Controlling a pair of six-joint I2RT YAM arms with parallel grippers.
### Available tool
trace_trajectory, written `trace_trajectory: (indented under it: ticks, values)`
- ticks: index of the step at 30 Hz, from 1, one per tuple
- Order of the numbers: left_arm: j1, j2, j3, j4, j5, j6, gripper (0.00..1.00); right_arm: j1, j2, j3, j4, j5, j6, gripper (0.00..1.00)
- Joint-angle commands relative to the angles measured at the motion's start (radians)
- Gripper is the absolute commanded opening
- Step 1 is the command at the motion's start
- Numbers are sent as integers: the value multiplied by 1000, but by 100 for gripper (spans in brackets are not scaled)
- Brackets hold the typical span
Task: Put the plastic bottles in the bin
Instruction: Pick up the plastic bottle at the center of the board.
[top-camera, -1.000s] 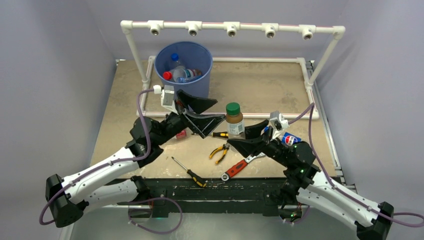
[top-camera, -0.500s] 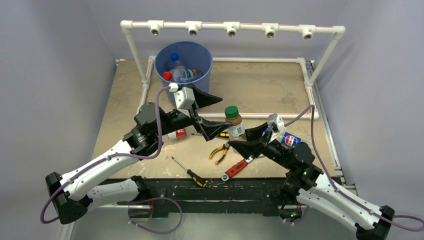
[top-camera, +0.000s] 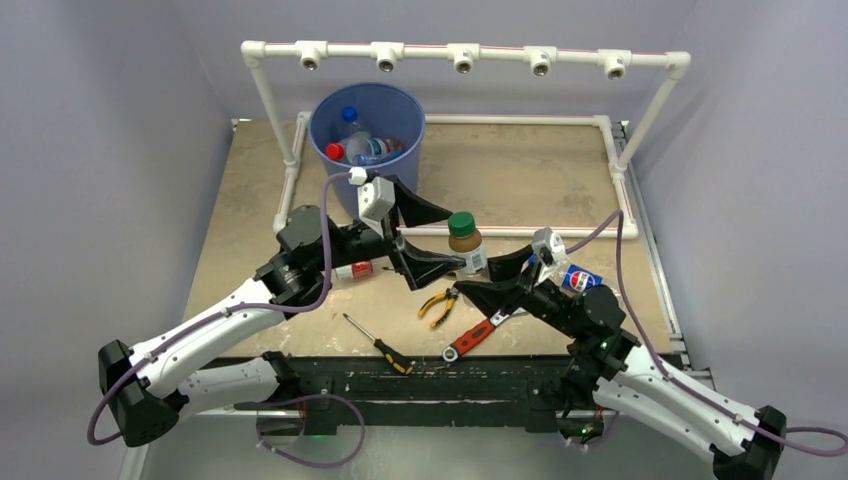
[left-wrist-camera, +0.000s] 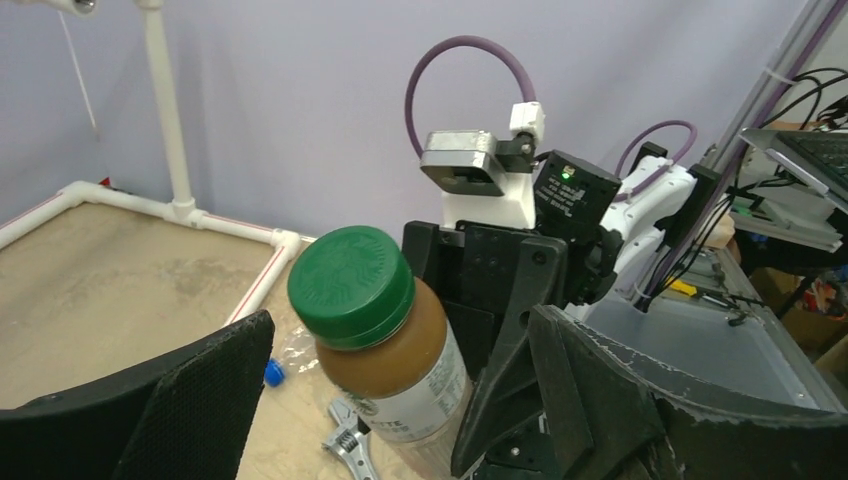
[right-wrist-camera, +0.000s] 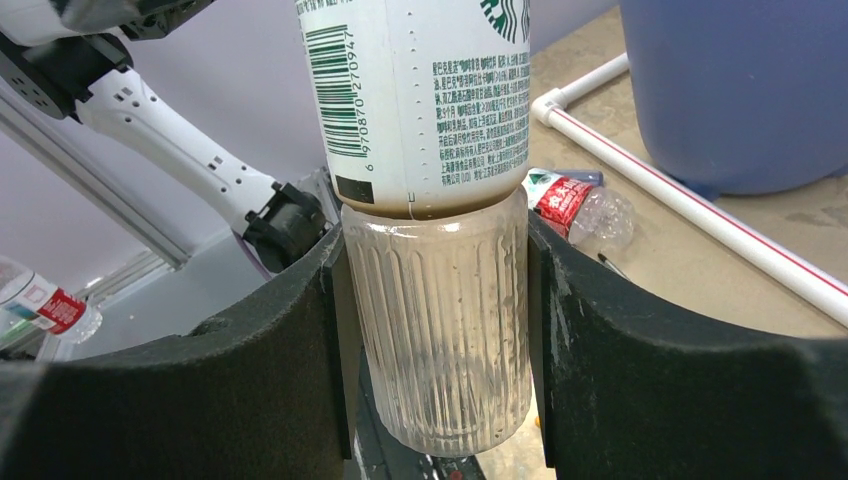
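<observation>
Bin: the tall round blue plastic bin (top-camera: 405, 160) stands just behind the left gripper (top-camera: 447, 238), off to its left. Several clear plastic bottles (top-camera: 360, 145) with red and blue caps already lie inside.

Loose bottle, left: a clear red-labelled bottle (top-camera: 352, 270) lies on its side on the table beneath the left wrist, untouched.

Left gripper: the jaws are spread wide and hold nothing. Its black fingers (left-wrist-camera: 190, 400) flank the green-capped bottle (left-wrist-camera: 395, 365), clear plastic with a white and brown label, with a gap on each side.

Green-capped bottle: it sits straight ahead of the left palm, between the two grippers. Its long axis is roughly upright, cap up, and the cap leans slightly toward one finger.

Right gripper (right-wrist-camera: 435, 330): it is narrowed onto the bottle's ribbed clear base, with both pads (right-wrist-camera: 335, 340) pressed against it. It appears to hold the bottle off the table.

Deciding relation: the bottle's upper body crosses the left jaws' closing line, while the right gripper has the lower end. The left arm is the nearer one to the bin; the right gripper is well apart from it.

Step, as judged: a handover. The left jaws need to close below the cap before the right lets go.

Risk, as judged: closing on the tapered shoulder or the cap could let the bottle slip.

Loose bottle, right: a blue-labelled cola bottle (top-camera: 578, 278) lies just beside the right wrist.
</observation>
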Motion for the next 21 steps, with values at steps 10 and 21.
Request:
trace_trajectory:
  ticks: [10, 21]
  values:
    - [25, 26, -29, 169, 64, -160, 85, 2, 19, -10, 106, -69, -18, 26]
    - [65, 61, -55, 308, 127, -283, 71, 21, 41, -29, 137, -67, -31, 24]
